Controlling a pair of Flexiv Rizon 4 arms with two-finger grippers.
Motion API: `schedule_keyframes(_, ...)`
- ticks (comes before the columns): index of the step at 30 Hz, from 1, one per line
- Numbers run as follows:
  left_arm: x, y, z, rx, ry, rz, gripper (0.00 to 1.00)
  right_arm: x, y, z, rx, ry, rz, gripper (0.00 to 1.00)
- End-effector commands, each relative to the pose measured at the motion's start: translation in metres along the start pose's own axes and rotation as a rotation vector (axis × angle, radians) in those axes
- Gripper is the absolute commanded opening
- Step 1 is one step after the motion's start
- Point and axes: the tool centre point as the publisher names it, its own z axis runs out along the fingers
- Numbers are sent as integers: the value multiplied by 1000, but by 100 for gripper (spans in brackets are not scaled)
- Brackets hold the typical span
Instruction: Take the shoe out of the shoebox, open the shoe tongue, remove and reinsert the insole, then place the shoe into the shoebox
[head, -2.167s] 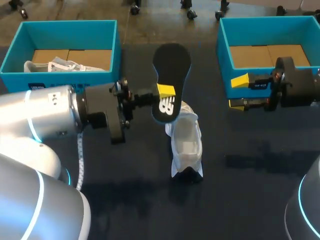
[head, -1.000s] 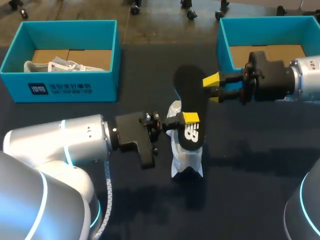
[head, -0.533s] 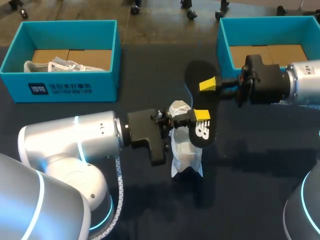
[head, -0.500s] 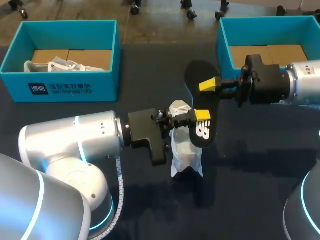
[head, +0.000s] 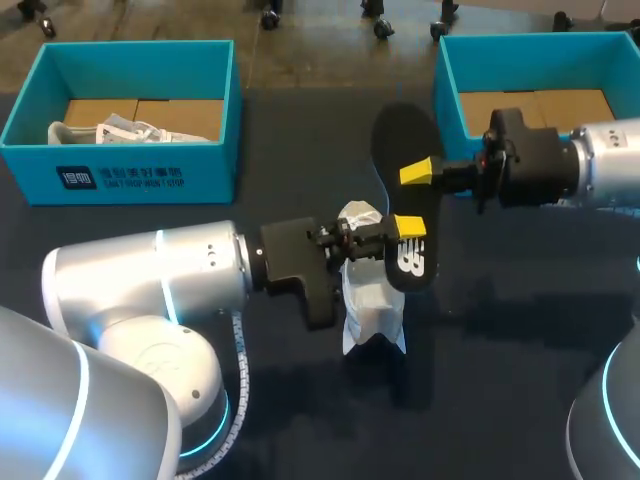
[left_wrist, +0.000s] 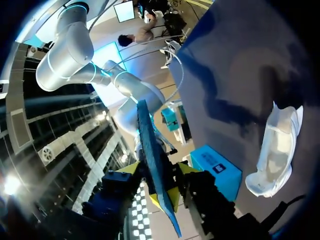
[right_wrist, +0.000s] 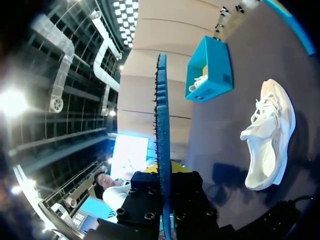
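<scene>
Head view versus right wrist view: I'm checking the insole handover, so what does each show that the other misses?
Only the head view shows the left gripper also pinching the insole, and the right shoebox. Only the right wrist view shows the insole edge-on between the fingers of the right gripper. Both show the white shoe on the table and the left shoebox.

The left claw (head: 408, 227) has carried the black insole (head: 405, 140) from behind the white shoe (head: 370, 300) over to the shoe's right side. The right claw (head: 418, 172) has swung in from the right-hand blue box (head: 447, 100) and now grips the insole's far half.
</scene>
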Motion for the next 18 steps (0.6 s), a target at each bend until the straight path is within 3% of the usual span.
schedule_keyframes(1,6,5,-19,12,36,13,100,-8,4,3,7,1,18,0)
schedule_keyframes(8,24,19,-39,10,111,15,100,-15,4,2,11,18,34,0)
schedule_keyframes(18,27,38,-59,51,292,1,100,-24,3,3,12,23,59,0)
